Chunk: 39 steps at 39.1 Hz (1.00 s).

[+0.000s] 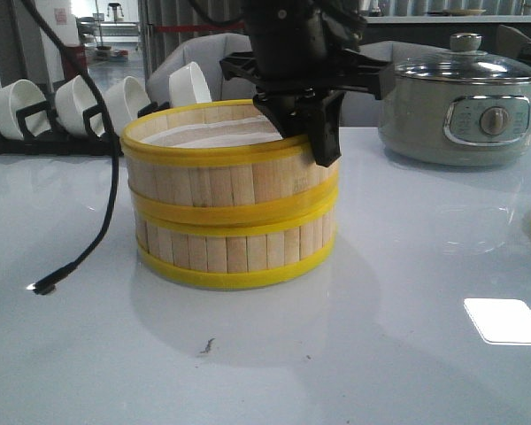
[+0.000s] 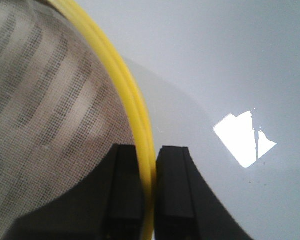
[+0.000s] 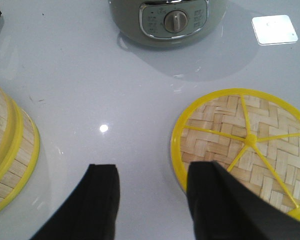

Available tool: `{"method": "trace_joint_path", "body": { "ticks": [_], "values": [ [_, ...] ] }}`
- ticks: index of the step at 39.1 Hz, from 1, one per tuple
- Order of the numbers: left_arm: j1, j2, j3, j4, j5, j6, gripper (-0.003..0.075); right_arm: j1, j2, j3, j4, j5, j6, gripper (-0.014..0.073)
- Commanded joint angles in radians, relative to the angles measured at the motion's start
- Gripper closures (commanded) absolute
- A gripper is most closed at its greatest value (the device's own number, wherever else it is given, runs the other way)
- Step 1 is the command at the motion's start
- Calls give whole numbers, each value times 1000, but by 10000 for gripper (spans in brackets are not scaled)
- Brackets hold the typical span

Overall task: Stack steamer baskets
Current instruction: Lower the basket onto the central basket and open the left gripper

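Pinching the bright yellow rim of the upper wood-slat steamer basket [image 1: 221, 164], my left gripper [image 2: 149, 187] has one finger inside on the white mesh liner [image 2: 45, 115], one outside. It sits squarely on the lower slatted basket [image 1: 234, 252]; I should let go gently. My right gripper [image 3: 152, 200] hangs open, empty, the woven-bamboo yellow-rimmed lid [image 3: 240, 145] at two o'clock, on the glossy table [image 1: 380, 336].

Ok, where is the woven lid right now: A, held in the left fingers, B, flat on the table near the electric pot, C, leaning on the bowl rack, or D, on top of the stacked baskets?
B: the right wrist view shows the woven lid lying flat on the table, near the electric pot and apart from the stacked baskets.
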Motion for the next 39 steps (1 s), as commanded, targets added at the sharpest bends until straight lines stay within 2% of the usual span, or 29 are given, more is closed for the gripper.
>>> {"method": "trace_joint_path", "body": {
  "ticks": [1,39],
  "values": [
    [-5,-67,-28,-34,-62,-5,637,1,-7,-34,-1,-64,1,169],
    [-5,-67,-28,-55,-76,-5,627,1,-7,-34,-1,-65,1,169]
  ]
}}
